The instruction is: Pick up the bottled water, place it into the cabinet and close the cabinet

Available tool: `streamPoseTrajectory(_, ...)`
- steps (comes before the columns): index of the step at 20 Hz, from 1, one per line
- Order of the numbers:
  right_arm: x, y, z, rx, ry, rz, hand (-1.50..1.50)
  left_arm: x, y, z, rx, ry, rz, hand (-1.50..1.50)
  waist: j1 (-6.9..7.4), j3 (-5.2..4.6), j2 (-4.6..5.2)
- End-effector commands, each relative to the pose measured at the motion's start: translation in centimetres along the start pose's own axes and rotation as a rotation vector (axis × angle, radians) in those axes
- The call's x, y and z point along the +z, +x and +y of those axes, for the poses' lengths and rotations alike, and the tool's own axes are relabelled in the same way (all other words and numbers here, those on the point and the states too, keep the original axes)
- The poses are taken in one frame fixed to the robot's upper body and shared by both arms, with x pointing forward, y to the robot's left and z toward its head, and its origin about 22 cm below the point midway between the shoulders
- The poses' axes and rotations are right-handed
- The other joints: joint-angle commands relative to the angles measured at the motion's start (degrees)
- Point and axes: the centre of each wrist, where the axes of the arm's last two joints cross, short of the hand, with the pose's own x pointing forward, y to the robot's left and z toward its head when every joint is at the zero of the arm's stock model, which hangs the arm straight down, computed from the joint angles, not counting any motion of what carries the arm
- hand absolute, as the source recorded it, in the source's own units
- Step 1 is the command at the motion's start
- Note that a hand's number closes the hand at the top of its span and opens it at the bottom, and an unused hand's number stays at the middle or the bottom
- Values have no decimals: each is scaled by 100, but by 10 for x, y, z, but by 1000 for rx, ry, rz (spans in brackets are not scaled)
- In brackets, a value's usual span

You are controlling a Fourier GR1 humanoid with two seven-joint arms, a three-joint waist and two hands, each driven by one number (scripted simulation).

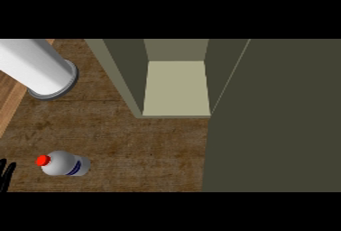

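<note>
A clear water bottle (66, 164) with a red cap and a blue label stands on the brown counter at the lower left. The olive cabinet (177, 88) sits at the top middle, its inside shelf pale and bare. Its door (273, 117) is swung open and fills the right side of the view. Only black fingertips of my left hand (6, 173) show at the left edge, a short way left of the bottle and apart from it. My right hand is out of sight.
A large white cylinder (36, 67) with a grey rim lies at the upper left of the counter. A lighter wooden strip (10, 97) runs along the left edge.
</note>
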Motion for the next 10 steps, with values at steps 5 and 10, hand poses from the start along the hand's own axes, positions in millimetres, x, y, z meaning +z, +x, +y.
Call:
streamPoseTrajectory(5, 6, 13, 25, -11, 13, 7, -150, -16, -47, 23, 8, -2, 51, -150, -13, -4, 1)
streamPoseTrajectory(10, 16, 7, 7, -10, 9, 1, -150, -34, -68, 39, 41, 38, 97, -150, -19, -1, 2)
